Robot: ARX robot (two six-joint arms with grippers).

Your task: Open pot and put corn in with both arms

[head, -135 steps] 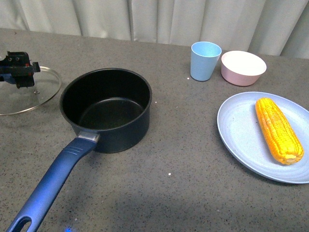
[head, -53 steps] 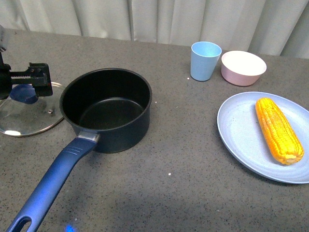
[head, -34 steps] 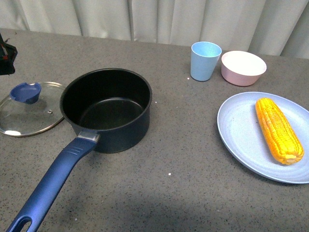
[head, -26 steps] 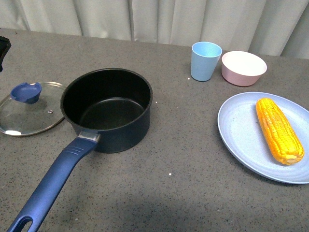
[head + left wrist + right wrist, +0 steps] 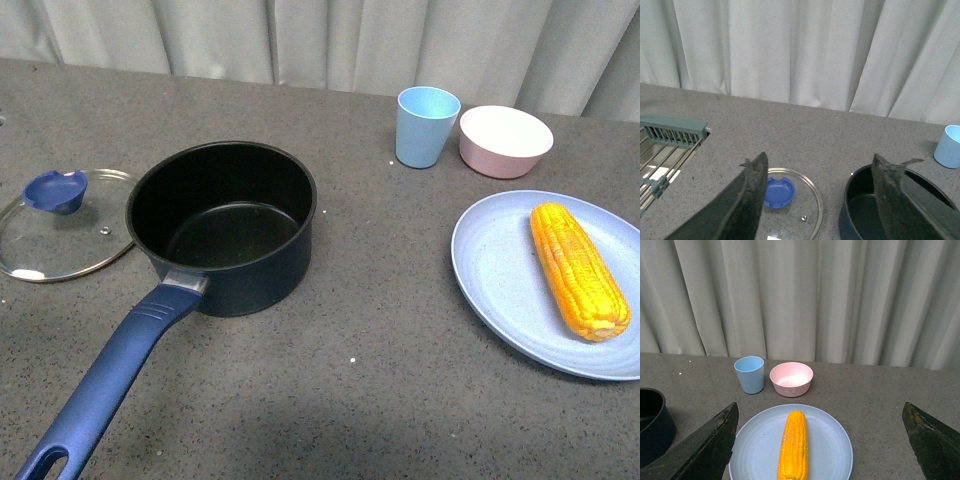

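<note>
The dark navy pot (image 5: pixel 222 222) stands uncovered on the grey counter, its black inside bare and its long blue handle (image 5: pixel 105 385) pointing toward the front left. The glass lid (image 5: pixel 60 226) with a blue knob (image 5: pixel 56 190) lies flat beside the pot's left side. The corn (image 5: pixel 578 268) lies on a light blue plate (image 5: pixel 500 270) at the right. Neither arm shows in the front view. My left gripper (image 5: pixel 817 172) hangs open clear of the lid (image 5: pixel 790 200) and pot (image 5: pixel 865 210). Wide open and holding nothing, my right gripper (image 5: pixel 820 415) hovers short of the corn (image 5: pixel 793 445).
A light blue cup (image 5: pixel 425 126) and a pink bowl (image 5: pixel 505 140) stand at the back, behind the plate. White curtains close off the far edge. A metal rack (image 5: pixel 670 137) sits on the counter at the left in the left wrist view.
My left gripper set the lid down beside the pot, let go of its knob, and rose out of the front view. The pot, corn and plate have not moved.
</note>
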